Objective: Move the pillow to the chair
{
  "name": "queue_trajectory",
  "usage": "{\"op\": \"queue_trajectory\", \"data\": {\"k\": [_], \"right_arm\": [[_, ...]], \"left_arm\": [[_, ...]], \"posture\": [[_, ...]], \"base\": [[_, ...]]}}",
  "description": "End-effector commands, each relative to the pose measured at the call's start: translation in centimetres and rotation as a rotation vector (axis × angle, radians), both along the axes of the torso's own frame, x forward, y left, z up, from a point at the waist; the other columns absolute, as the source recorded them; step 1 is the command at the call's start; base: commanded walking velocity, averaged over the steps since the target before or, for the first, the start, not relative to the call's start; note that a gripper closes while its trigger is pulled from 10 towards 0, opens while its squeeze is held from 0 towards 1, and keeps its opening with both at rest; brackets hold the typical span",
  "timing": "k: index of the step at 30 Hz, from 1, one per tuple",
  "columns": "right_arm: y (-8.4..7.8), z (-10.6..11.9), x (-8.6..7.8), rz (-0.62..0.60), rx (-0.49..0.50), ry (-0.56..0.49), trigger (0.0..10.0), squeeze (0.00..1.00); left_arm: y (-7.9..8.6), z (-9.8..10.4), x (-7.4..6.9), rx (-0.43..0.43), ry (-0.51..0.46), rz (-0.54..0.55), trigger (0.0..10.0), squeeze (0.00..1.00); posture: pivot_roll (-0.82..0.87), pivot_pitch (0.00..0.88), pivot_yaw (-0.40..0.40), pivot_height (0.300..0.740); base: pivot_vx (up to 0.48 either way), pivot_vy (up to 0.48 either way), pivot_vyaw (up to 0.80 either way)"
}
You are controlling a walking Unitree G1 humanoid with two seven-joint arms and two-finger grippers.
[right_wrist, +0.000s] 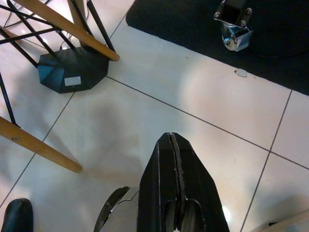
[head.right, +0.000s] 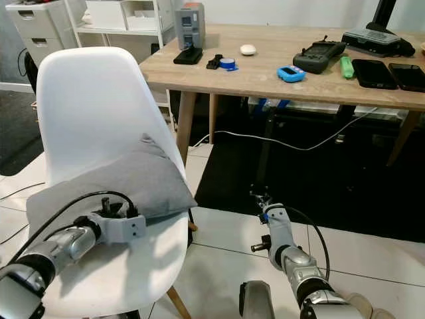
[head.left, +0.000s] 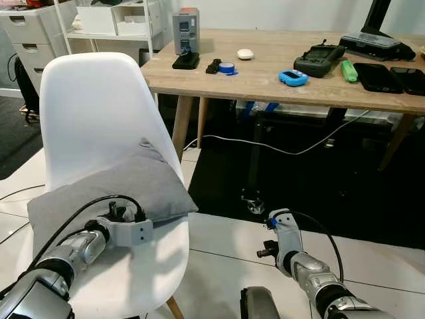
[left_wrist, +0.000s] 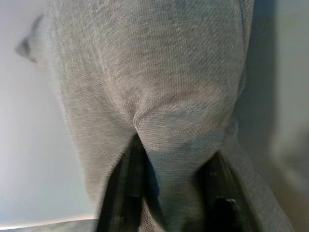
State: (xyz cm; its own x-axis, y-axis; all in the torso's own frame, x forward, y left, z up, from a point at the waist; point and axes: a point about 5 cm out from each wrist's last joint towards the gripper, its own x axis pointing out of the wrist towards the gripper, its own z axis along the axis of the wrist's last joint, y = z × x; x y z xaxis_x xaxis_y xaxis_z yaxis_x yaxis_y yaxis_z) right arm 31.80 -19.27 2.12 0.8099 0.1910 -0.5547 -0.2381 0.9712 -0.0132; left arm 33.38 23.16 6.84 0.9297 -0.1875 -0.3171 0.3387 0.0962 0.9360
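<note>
A grey pillow [head.left: 113,189] lies on the seat of a white shell chair [head.left: 93,100], its far edge leaning against the chair back. My left gripper [head.left: 125,211] reaches over the seat to the pillow's near edge. In the left wrist view a fold of the pillow [left_wrist: 159,87] is pinched between the two black fingers [left_wrist: 126,188], so this gripper is shut on it. My right gripper [right_wrist: 172,142] hangs low over the floor tiles to the right of the chair, shut with nothing in it.
A wooden table [head.left: 265,83] with several gadgets stands behind the chair, a white cable hanging under it. A black rug [head.left: 319,186] lies beneath. White drawers [head.left: 30,36] stand at back left. A black box [right_wrist: 72,72] sits by the chair's wooden legs [right_wrist: 38,145].
</note>
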Motion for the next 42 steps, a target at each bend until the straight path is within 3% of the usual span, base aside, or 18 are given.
{"op": "queue_trajectory", "data": {"k": [1, 7, 13, 14, 17, 21, 22, 24, 27, 28, 29, 30, 32, 33, 34, 36, 40, 42], "right_arm": [[0.2, -0.1, 0.0, -0.001, 0.011, -0.006, 10.0, 0.0], [0.3, 0.0, 0.1, -0.003, 0.01, -0.007, 10.0, 0.0], [0.2, 0.2, 0.2, -0.008, 0.013, -0.012, 10.0, 0.0], [0.2, 0.2, 0.2, -0.008, 0.013, -0.012, 10.0, 0.0], [0.2, 0.4, 0.4, -0.01, 0.017, -0.016, 10.0, 0.0], [0.2, 0.8, 0.7, -0.026, 0.043, -0.024, 10.0, 0.0], [0.2, 0.8, 0.7, -0.026, 0.043, -0.024, 10.0, 0.0], [0.2, 0.8, 0.7, -0.039, 0.064, -0.024, 10.0, 0.0], [0.2, 0.8, 0.7, -0.039, 0.064, -0.024, 10.0, 0.0], [0.2, 0.8, 0.7, -0.047, 0.07, -0.023, 10.0, 0.0], [0.2, 0.8, 0.7, -0.047, 0.07, -0.023, 10.0, 0.0], [0.1, 0.7, 0.7, -0.049, 0.068, -0.019, 10.0, 0.0], [0.1, 0.7, 0.7, -0.049, 0.068, -0.019, 10.0, 0.0], [0.1, 0.8, 0.7, -0.048, 0.079, -0.024, 10.0, 0.0], [0.0, 0.8, 0.7, -0.05, 0.085, -0.026, 10.0, 0.0], [-0.1, 0.8, 0.7, -0.052, 0.09, -0.027, 10.0, 0.0], [-0.2, 0.9, 0.7, -0.057, 0.09, -0.025, 10.0, 0.0], [-0.2, 0.9, 0.7, -0.057, 0.09, -0.026, 10.0, 0.0]], "left_arm": [[1.1, 0.3, -0.2, -0.01, 0.005, 0.027, 10.0, 1.0], [1.2, -0.1, -0.6, -0.056, 0.059, 0.02, 10.0, 1.0], [0.6, 1.5, -0.3, -0.284, 0.13, -0.044, 10.0, 1.0], [0.6, 1.5, -0.3, -0.284, 0.13, -0.044, 10.0, 1.0], [0.9, 2.6, -0.1, -0.348, 0.196, -0.083, 10.0, 1.0], [2.0, 3.8, -1.2, -0.427, 0.416, -0.177, 10.0, 1.0], [2.0, 3.8, -1.2, -0.427, 0.416, -0.177, 10.0, 1.0], [1.3, 5.0, -2.5, -0.582, 0.545, -0.264, 10.0, 1.0], [1.3, 5.0, -2.5, -0.582, 0.545, -0.264, 10.0, 1.0], [0.5, 6.0, -3.1, -0.691, 0.579, -0.331, 10.0, 1.0], [0.5, 6.0, -3.1, -0.691, 0.579, -0.331, 10.0, 1.0], [-0.4, 6.8, -4.1, -0.789, 0.621, -0.414, 10.0, 0.0], [-0.4, 6.8, -4.1, -0.789, 0.621, -0.414, 10.0, 0.0], [-1.2, 7.2, -4.8, -0.867, 0.643, -0.47, 10.0, 0.0], [-1.4, 7.4, -4.4, -0.956, 0.578, -0.467, 10.0, 0.0], [-1.5, 7.5, -3.9, -1.009, 0.527, -0.452, 10.0, 0.0], [0.4, 6.2, -1.8, -1.211, 0.321, -0.196, 10.0, 0.0], [0.8, 5.9, -1.8, -1.229, 0.299, -0.146, 10.0, 0.0]], "posture": [[-0.2, 0.068, -0.002, 0.521], [-0.2, 0.069, -0.005, 0.521], [-0.19, 0.069, -0.011, 0.521], [-0.19, 0.069, -0.011, 0.521], [-0.19, 0.067, -0.012, 0.521], [-0.19, 0.071, -0.012, 0.521], [-0.19, 0.071, -0.012, 0.521], [-0.18, 0.068, -0.012, 0.521], [-0.18, 0.068, -0.012, 0.521], [-0.18, 0.065, -0.011, 0.521], [-0.18, 0.065, -0.011, 0.521], [-0.18, 0.063, -0.01, 0.521], [-0.18, 0.063, -0.01, 0.521], [-0.19, 0.062, -0.009, 0.521], [-0.19, 0.061, -0.01, 0.526], [-0.18, 0.06, -0.01, 0.531], [-0.18, 0.062, -0.01, 0.551], [-0.18, 0.062, -0.01, 0.556]], "base": [[0.0, 0.0, 0.0], [0.0, 0.0, 0.0], [0.0, 0.0, 0.0], [0.0, 0.0, 0.0], [0.0, 0.0, 0.0], [0.0, 0.0, 0.0], [0.0, 0.0, 0.0], [0.0, 0.0, 0.0], [0.0, 0.0, 0.0], [0.0, 0.0, 0.0], [0.0, 0.0, 0.0], [0.0, 0.0, 0.0], [0.0, 0.0, 0.0], [0.0, 0.0, 0.0], [0.0, 0.0, 0.0], [0.0, 0.0, 0.0], [0.0, 0.0, 0.0], [0.0, 0.0, 0.0]]}}
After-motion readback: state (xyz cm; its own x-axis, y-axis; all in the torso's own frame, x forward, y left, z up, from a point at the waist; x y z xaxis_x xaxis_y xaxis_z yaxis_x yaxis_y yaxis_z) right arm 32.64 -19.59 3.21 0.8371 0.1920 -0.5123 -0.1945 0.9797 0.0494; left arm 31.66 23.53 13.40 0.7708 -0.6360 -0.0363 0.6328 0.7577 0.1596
